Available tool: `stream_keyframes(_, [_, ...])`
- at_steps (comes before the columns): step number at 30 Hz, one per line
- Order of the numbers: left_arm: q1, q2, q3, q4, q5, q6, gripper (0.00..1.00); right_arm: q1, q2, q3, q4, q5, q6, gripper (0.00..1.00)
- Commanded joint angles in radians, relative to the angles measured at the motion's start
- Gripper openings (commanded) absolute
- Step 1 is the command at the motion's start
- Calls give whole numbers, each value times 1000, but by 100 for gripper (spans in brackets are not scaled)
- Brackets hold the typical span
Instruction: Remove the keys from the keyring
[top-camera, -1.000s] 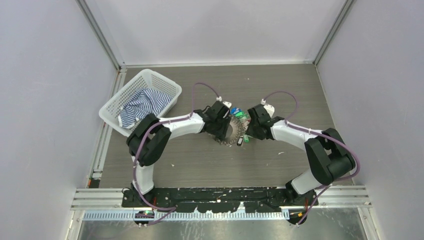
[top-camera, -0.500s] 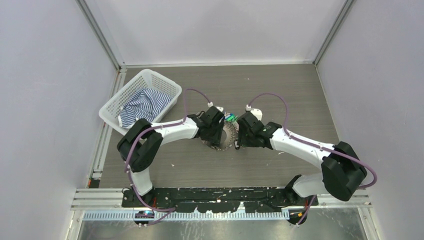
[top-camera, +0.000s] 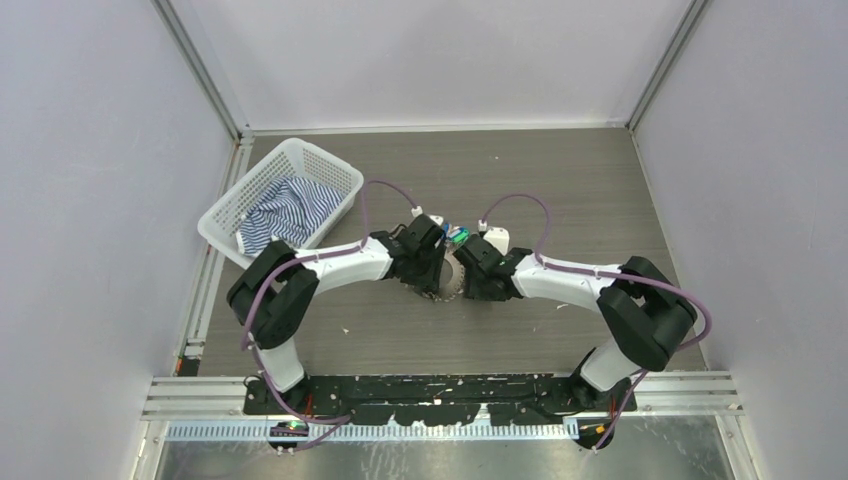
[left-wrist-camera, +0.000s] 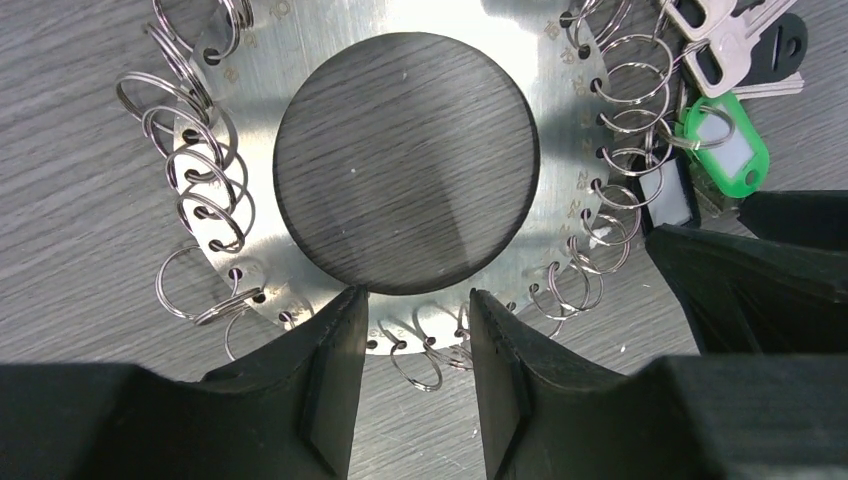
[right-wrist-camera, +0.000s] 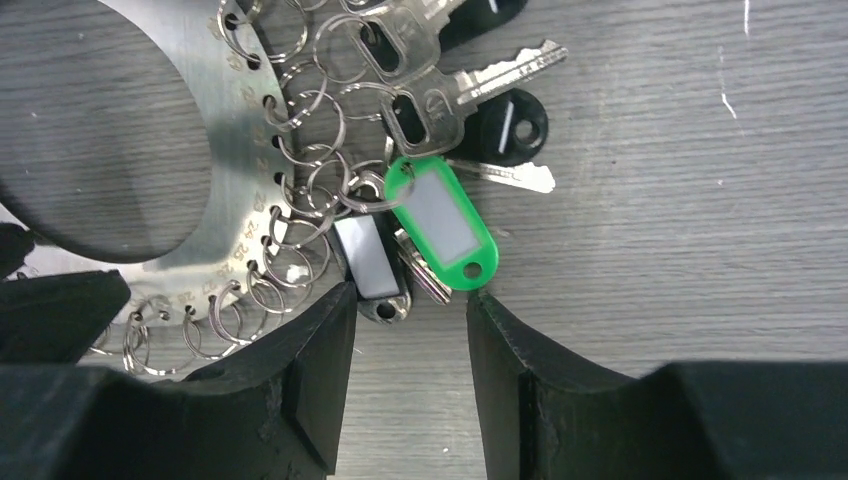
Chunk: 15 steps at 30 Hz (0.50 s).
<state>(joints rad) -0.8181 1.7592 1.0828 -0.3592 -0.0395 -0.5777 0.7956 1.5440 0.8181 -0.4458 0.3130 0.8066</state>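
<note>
The keyring (left-wrist-camera: 565, 170) is a flat silvery disc with an open centre and small split rings round its rim, lying on the table (top-camera: 560, 190). My left gripper (left-wrist-camera: 412, 300) is open, its fingertips (left-wrist-camera: 345, 310) straddling the near rim with only loose split rings between them. The keys (right-wrist-camera: 430, 105) bunch at the ring's side with a green tag (right-wrist-camera: 440, 222) and black tags (right-wrist-camera: 368, 258). My right gripper (right-wrist-camera: 408, 295) is open just short of those tags, nothing between its fingers. From above, both grippers flank the keyring (top-camera: 450, 272), left gripper (top-camera: 430, 272) and right gripper (top-camera: 472, 276).
A white mesh basket (top-camera: 240, 185) holding a blue striped cloth (top-camera: 290, 210) stands at the back left. Walls close in the table on three sides. The right gripper's black fingers (left-wrist-camera: 750, 270) show at the right of the left wrist view.
The right arm has swung left and closed in on the keys beside the ring, its jaws opening wider. The left gripper and the ring have shifted slightly left and nearer.
</note>
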Motion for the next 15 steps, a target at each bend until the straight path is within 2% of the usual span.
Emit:
stream_keyframes(1, [0,-53,-15,7,12,-16,44,25,31,42,35,88,38,50])
stream_keyframes(5, [0,-68,-19,18,27,-17,44,32,40,47,33,104,43,47])
stream_keyframes(8, [0,-82,-9,27,35,-8,44,34,38,36,32,106,51,29])
stream_keyframes(10, [0,-95,4,28,63,-2,45,34,24,26,26,108,53,22])
stream_keyframes(15, [0,-126,32,71,148,50,45,33,-49,-15,47,66,35,18])
